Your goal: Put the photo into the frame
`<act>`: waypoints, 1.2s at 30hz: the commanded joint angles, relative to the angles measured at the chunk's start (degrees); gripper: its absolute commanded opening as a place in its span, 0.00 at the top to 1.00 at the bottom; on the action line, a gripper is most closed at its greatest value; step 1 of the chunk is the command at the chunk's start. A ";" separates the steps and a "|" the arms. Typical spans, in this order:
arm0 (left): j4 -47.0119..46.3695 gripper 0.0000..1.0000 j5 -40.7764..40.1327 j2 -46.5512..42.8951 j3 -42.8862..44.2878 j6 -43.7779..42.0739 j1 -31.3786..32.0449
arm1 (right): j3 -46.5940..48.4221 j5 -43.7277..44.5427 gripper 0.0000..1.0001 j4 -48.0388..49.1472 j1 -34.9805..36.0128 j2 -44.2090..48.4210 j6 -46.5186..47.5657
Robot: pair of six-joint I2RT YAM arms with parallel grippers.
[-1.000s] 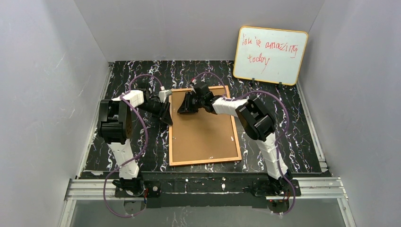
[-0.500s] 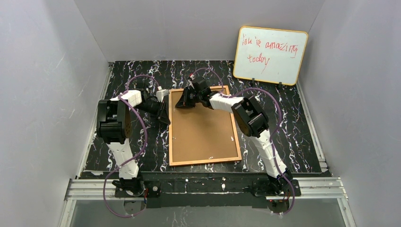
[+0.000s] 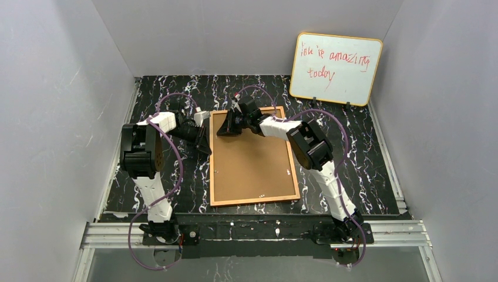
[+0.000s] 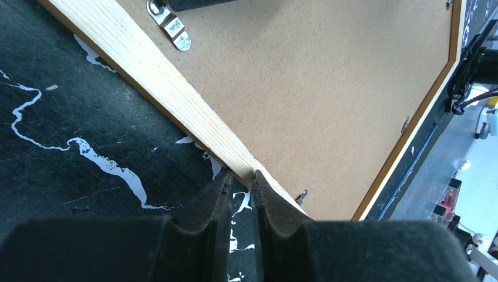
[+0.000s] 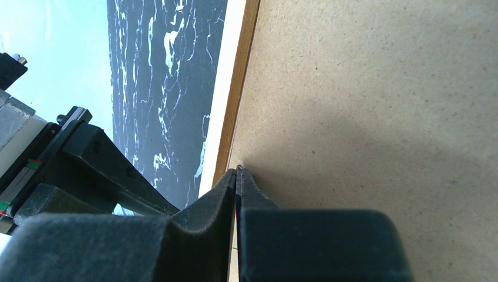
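The frame (image 3: 252,170) lies face down on the black marbled table, its plain brown board back up. The photo is not in view. My left gripper (image 3: 205,141) is at the frame's left edge, about midway along. In the left wrist view its jaws (image 4: 241,175) stand a narrow gap apart against the pale wooden rim (image 4: 147,64), with only table between them. My right gripper (image 3: 222,130) is over the far left corner of the board. In the right wrist view it (image 5: 239,170) is shut, tips on the board (image 5: 382,106) beside the rim (image 5: 238,88).
A yellow-edged whiteboard (image 3: 336,69) with red handwriting leans on the back wall at the far right. Small metal clips (image 4: 170,26) sit along the board's edges. Grey walls enclose the table on three sides.
My right gripper has moved slightly left and away over the far left corner of the board. My left gripper has stayed in place at the left edge.
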State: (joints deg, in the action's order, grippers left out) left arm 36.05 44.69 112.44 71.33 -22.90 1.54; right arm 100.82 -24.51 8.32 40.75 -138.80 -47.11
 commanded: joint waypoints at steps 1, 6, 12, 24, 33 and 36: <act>-3.89 0.90 -6.84 3.43 -2.10 -3.30 0.86 | 1.66 -1.35 0.88 -0.93 0.72 -2.44 0.27; -3.83 0.91 -6.93 3.47 -2.04 -3.21 0.92 | 2.53 -1.91 0.89 -1.43 0.91 -3.07 0.40; -3.79 0.92 -7.05 3.64 -2.18 -3.56 0.88 | 2.55 -3.03 0.90 -1.51 1.04 -3.33 0.35; -3.71 0.93 -7.34 3.97 -1.79 -4.00 0.96 | 2.98 -5.43 0.92 -0.24 1.70 -4.30 -1.14; -3.71 0.93 -7.55 4.06 -1.65 -4.14 0.93 | 3.34 -5.39 0.93 -0.70 1.72 -4.43 -1.30; -3.54 0.94 -7.65 3.94 -1.85 -4.58 0.88 | 1.42 -5.37 0.93 0.62 0.87 -1.62 -1.34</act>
State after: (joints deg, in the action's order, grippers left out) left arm 36.05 44.84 112.53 71.31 -23.07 1.45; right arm 102.98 -27.97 10.11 41.17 -141.05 -48.58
